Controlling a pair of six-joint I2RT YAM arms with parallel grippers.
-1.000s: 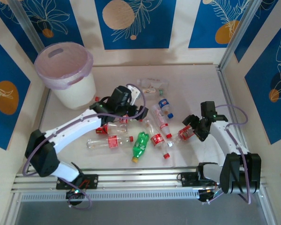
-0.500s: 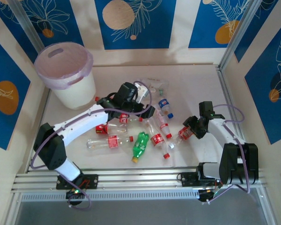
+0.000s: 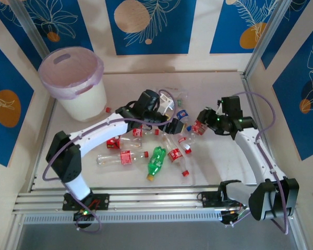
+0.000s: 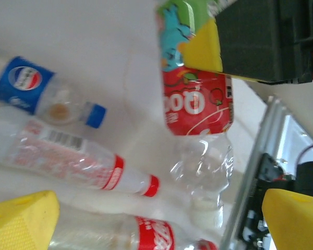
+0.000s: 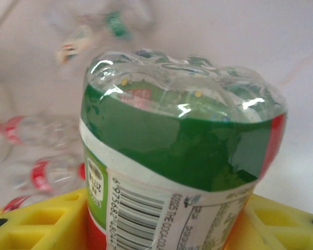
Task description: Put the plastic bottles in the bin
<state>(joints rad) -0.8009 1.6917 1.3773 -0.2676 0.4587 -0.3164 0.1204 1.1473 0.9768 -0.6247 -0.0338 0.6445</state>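
Bottle (image 5: 182,151) clamped in right pincer (image 5: 161,216) has its base toward the wrist camera, long axis across the pincer.

Clear, glossy plastic bottles (image 3: 115,158) with shiny printed labels (image 4: 198,104) on a smooth matt table (image 3: 224,166); white plastic bin (image 3: 86,107) with thin purple plastic liner (image 3: 68,65).

The bin (image 3: 86,101) was white, its liner (image 3: 68,70) pale purple. The bottles (image 3: 126,156) were clear, mostly red-labelled; the green bottle (image 3: 156,159) was yellow-capped, the green-labelled bottle (image 5: 182,151) clear.
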